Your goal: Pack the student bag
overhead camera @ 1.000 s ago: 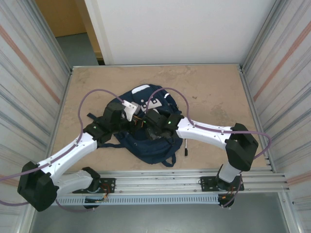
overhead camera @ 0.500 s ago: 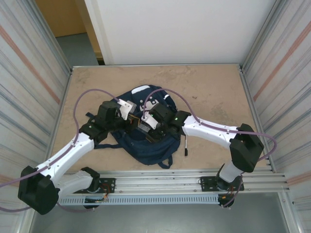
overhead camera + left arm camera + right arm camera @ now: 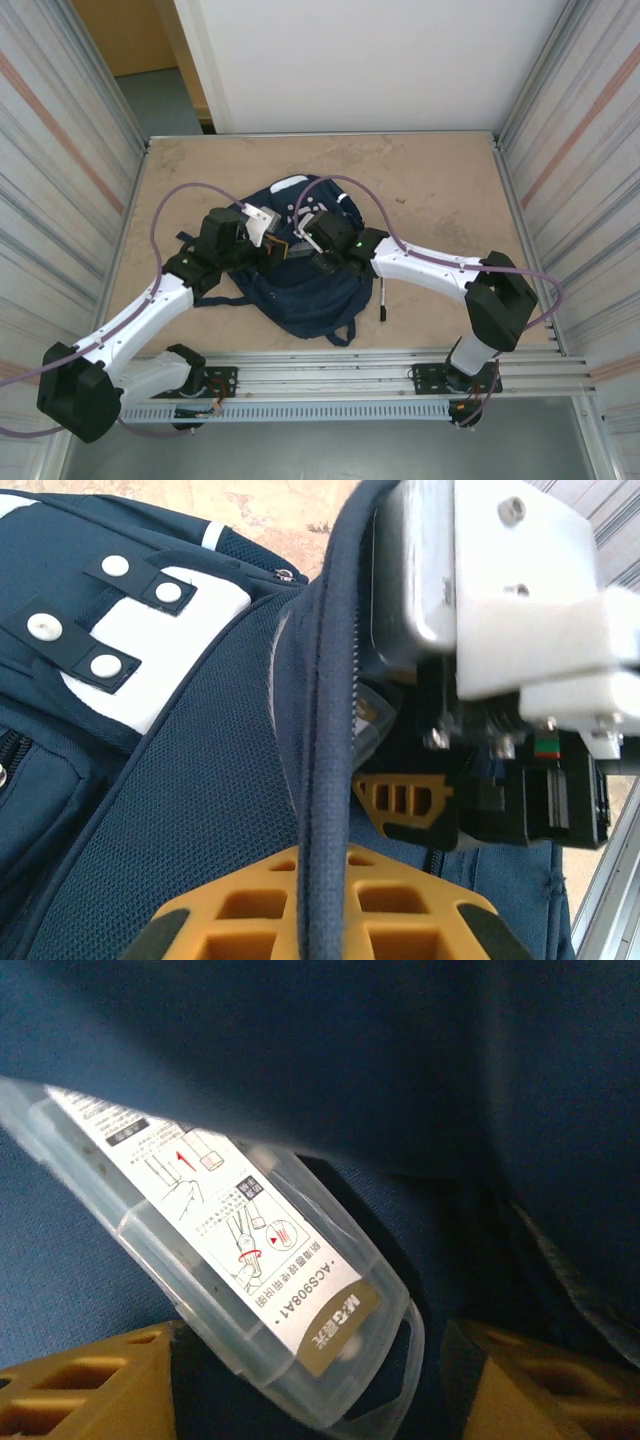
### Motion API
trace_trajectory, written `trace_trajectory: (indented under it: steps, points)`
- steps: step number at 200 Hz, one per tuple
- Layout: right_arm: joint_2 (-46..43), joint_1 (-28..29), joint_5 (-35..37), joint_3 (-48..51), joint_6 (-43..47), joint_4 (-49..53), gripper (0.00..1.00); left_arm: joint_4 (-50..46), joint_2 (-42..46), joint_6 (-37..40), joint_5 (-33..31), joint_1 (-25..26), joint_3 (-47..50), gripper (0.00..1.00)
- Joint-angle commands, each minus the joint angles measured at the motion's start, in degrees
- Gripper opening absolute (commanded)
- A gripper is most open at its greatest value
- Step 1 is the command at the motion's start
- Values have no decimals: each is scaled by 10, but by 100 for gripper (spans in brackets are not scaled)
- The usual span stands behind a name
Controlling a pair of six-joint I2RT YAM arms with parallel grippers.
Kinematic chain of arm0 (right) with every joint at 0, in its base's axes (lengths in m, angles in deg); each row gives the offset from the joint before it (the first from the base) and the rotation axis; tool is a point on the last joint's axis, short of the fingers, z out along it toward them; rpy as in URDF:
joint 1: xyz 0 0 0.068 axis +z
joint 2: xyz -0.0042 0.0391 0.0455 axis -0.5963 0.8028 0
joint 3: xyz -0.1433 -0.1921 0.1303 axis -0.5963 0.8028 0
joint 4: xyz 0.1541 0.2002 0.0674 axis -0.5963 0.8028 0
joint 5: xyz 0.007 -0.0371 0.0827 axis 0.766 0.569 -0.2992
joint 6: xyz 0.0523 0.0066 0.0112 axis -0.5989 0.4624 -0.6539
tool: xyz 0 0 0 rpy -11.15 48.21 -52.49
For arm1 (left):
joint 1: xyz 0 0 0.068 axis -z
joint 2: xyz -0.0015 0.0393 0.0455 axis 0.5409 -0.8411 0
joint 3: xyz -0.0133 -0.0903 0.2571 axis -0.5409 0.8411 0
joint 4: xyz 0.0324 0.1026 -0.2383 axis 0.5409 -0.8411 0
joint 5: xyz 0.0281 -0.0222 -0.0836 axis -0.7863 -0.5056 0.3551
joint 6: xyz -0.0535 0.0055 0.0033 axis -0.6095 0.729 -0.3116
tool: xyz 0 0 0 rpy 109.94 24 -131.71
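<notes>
1. Top external view: the bag (image 3: 300,300) lies flat on the table (image 3: 440,180), somewhat closer to the left edge than to the right one and closer to the near edge than to the far one. One strap (image 3: 345,333) reaches almost to the near edge.
2. A pen (image 3: 382,303), white with a dark tip, lies on the table just beside the right side of the bag.
3. Left wrist view: the left gripper (image 3: 318,905) is closed tight on the rim (image 3: 325,730) of the bag's opening. This dark piped rim, with zipper teeth along it, runs out from between the two yellow fingers (image 3: 230,920). To the left of the rim are mesh cloth and a white patch (image 3: 150,650) with snap buttons.
4. Right wrist view: the right gripper (image 3: 310,1390) is inside the bag, with dark blue cloth all around. Its yellow fingers (image 3: 80,1385) stand apart, and a clear plastic case (image 3: 230,1260) with a printed label lies tilted between them. A dark gap separates the case from one finger; at the other finger I cannot tell if they touch. A fold of cloth covers the upper end of the case.
5. Seen from above, the two grippers are very close together over the far half of the bag.
</notes>
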Motion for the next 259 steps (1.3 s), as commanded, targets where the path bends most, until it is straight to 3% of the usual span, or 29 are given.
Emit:
trace_trajectory:
  steps: [1,36,107,149,200,223,242,259]
  points:
    - [-15,-24,65,14,-121,-32,63,25,25,1,43,-4,5,0]
    - [-2,-21,49,20,-178,-41,61,33,20,-7,49,-4,5,0]
    - [29,-19,59,14,-201,-84,58,36,13,-17,56,-4,3,0]
    - [-23,5,-13,52,-212,-105,68,59,8,-46,20,-4,18,0]
    - [-182,28,-116,110,-280,-11,72,104,-36,-38,-12,-4,30,0]
    - [-263,20,-102,125,-336,76,72,116,-56,-44,-1,-4,24,0]
    - [-320,-19,-60,155,-416,161,74,106,-57,-45,2,-3,17,0]
    - [-340,-88,-58,189,-488,236,71,108,-41,-49,-11,-3,26,0]
